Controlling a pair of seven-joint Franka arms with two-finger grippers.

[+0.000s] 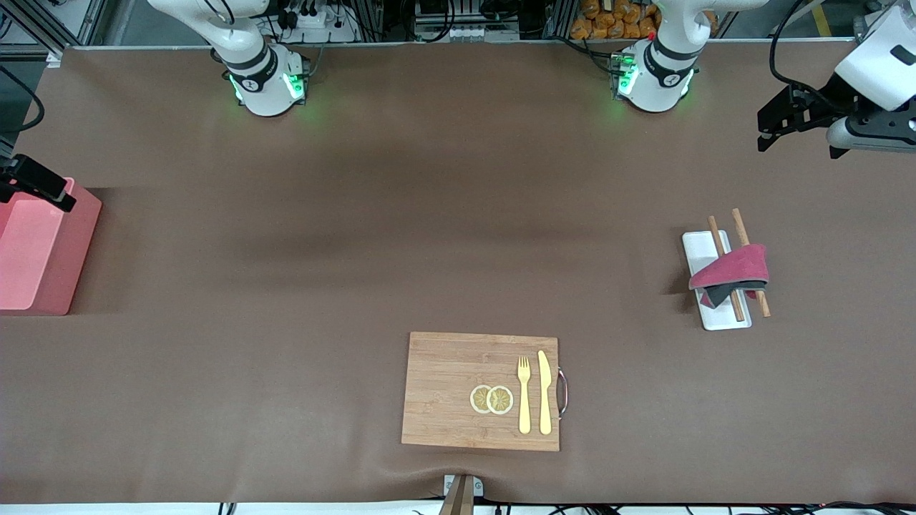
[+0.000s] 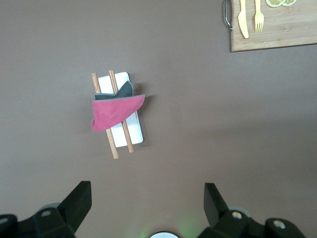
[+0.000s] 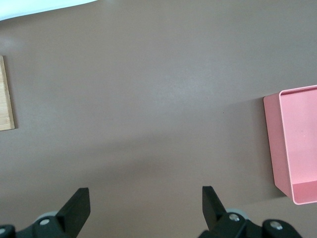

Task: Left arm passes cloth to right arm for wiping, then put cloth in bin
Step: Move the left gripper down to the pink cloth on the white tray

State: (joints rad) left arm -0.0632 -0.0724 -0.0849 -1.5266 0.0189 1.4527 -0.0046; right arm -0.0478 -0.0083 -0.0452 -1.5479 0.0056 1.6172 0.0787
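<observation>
The cloth (image 1: 731, 275) lies draped across two chopsticks (image 1: 724, 266) on a white tray (image 1: 705, 252) toward the left arm's end of the bench (image 1: 358, 236) — long axis crossing the sticks. The left tool (image 1: 769, 132) hangs above that end, fingers apart and empty. The right tool (image 3: 143, 210) — also spread, empty — waits beside the bin (image 1: 36, 250).

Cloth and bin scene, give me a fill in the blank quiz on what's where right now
1. The cloth lies draped over two wooden ____ on the white tray.
2. The fork and knife rest on the cutting ____.
3. The bin stands at the ____ arm's end of the table.
4. The left end effector is up in the air, fingers ____.

Missing words: chopsticks; board; right; open
</observation>
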